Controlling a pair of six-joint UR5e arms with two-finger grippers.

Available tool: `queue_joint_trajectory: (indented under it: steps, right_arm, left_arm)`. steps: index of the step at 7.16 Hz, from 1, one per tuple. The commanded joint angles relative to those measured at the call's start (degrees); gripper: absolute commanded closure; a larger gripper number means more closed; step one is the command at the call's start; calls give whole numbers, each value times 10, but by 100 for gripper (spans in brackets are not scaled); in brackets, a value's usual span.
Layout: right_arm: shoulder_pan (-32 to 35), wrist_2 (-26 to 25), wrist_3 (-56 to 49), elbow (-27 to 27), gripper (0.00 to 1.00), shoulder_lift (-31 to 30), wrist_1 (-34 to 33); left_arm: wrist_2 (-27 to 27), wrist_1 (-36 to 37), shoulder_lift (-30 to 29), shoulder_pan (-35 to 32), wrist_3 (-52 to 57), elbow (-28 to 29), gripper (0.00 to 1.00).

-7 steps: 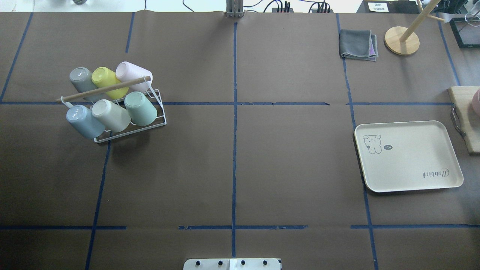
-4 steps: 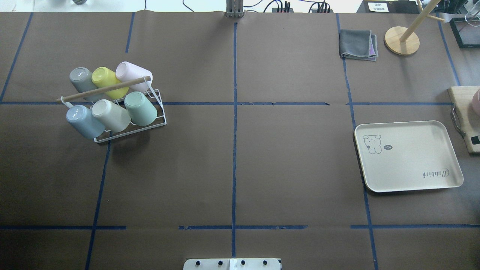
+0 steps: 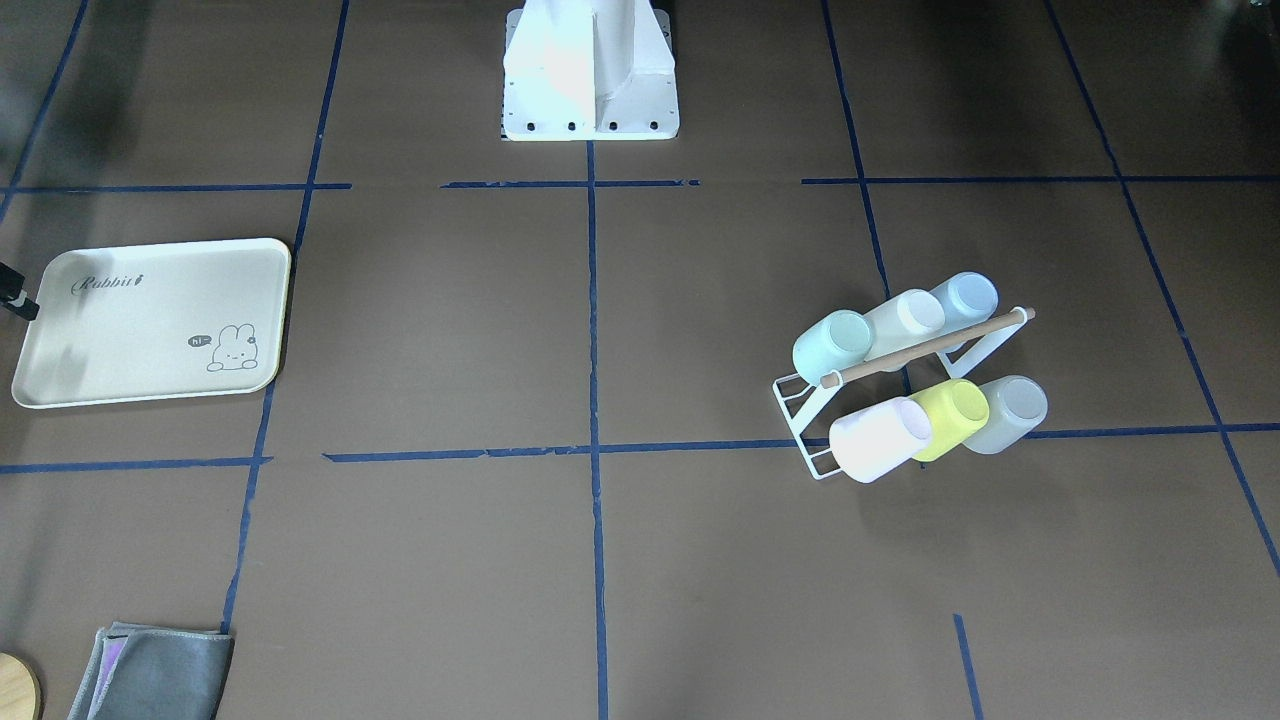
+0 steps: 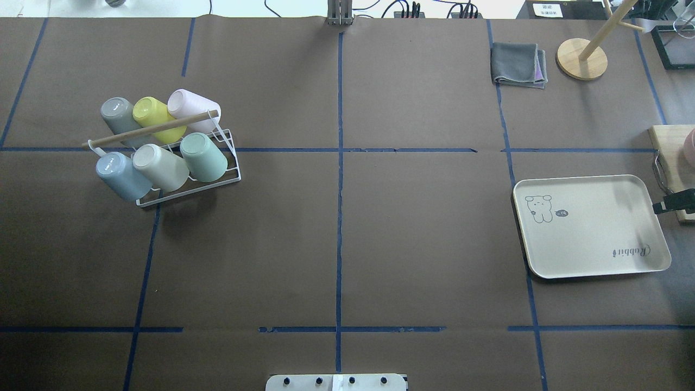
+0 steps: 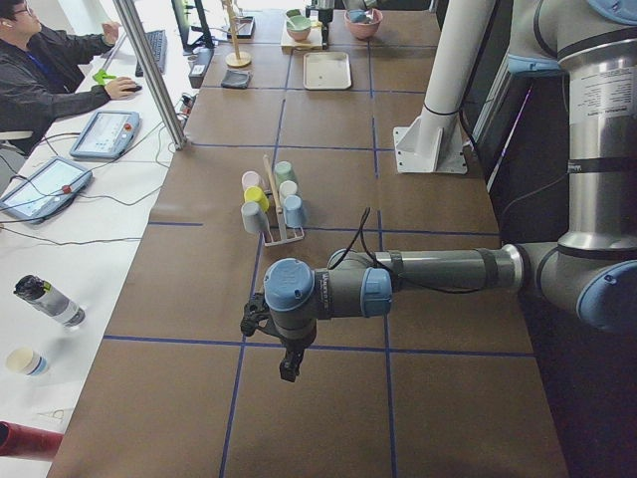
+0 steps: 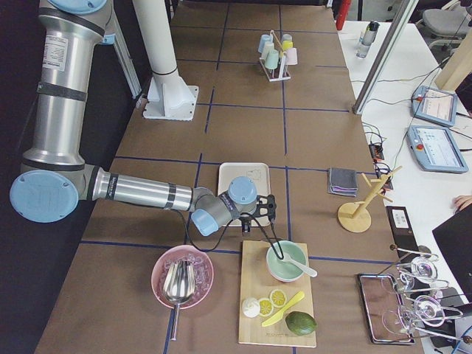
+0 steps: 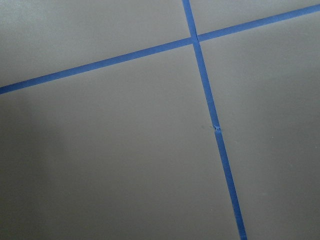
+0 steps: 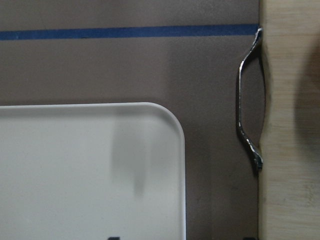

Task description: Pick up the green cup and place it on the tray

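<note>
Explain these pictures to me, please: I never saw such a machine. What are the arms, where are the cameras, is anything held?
A robot with two arms, each ending in a two-finger gripper. Fixed cameras look from above, the front and both table ends; one sits on each wrist. On the brown table: a wire rack with six cups, the green cup among them, and a cream tray. The left gripper hangs over bare table; the right gripper is beside the tray. All cups are racked, so neither holds one.
</note>
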Motion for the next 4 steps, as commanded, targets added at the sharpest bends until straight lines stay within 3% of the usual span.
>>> queue_joint_trajectory:
  steps: [1,4]
  right_arm:
    - [-14,-1,0,-10,34,6,1]
    - [-20,-5,-5,-16,49,4,1]
  left_arm:
    - [0,0,0,0,1,2,0]
    - [0,0,0,0,1,4,0]
